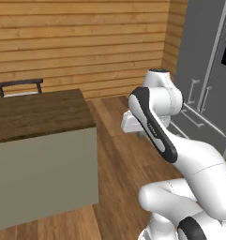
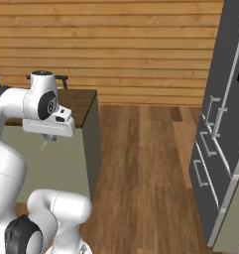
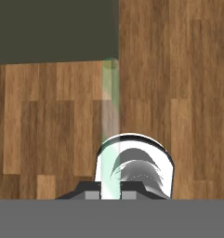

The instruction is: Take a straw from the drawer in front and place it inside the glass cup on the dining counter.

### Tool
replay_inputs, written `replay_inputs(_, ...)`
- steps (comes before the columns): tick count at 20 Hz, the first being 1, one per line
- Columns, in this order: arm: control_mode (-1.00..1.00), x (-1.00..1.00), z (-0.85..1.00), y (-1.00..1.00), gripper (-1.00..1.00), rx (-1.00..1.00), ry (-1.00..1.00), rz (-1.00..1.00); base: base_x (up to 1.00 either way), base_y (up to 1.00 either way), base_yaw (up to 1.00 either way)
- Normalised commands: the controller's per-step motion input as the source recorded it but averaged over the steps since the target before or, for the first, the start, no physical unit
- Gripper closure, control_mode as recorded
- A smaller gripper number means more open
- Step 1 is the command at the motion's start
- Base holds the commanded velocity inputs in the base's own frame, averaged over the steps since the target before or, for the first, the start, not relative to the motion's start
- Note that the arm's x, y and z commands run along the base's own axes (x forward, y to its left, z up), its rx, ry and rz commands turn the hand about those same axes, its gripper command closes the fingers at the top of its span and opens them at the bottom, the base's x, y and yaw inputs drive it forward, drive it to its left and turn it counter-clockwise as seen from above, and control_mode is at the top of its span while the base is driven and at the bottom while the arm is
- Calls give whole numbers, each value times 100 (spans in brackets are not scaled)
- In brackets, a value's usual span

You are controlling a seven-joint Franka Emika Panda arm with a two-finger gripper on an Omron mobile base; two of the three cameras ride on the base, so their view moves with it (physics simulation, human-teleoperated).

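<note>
Apparently jaws grip the straw (image 3: pixel 110 125), over wood floor (image 3: pixel 178 93).

The left base view looks forward and down from behind the arm (image 1: pixel 180 154), which rises close at its lower right. The right base view looks likewise, with the arm (image 2: pixel 12 149) at its lower left. Both share the dining counter (image 1: pixel 34 112) (image 2: pixel 81 104), the plank wall (image 1: pixel 86 42) (image 2: pixel 121 49), the wood floor (image 1: pixel 119 164) (image 2: pixel 146 163) and the grey cabinets (image 1: pixel 203 75) (image 2: pixel 225 124). The hand view seems to face straight down, well above the floor (image 3: pixel 178 93).
</note>
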Motion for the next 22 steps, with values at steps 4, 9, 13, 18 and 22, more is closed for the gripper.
replay_inputs(4, 100, 0, 0, 0, 100, 0, 0, 0, 89, -98, 24)
replay_inputs(9, 100, 0, 0, 0, 100, 0, 0, 0, 100, -72, 19)
replay_inputs(13, 100, 0, 0, 0, 100, 0, 0, 0, 100, -57, 14)
replay_inputs(18, 100, 0, 0, 0, 100, 0, 0, 0, 100, -15, 8)
replay_inputs(22, 100, 0, 0, 0, 100, 0, 0, 0, 100, 0, 2)
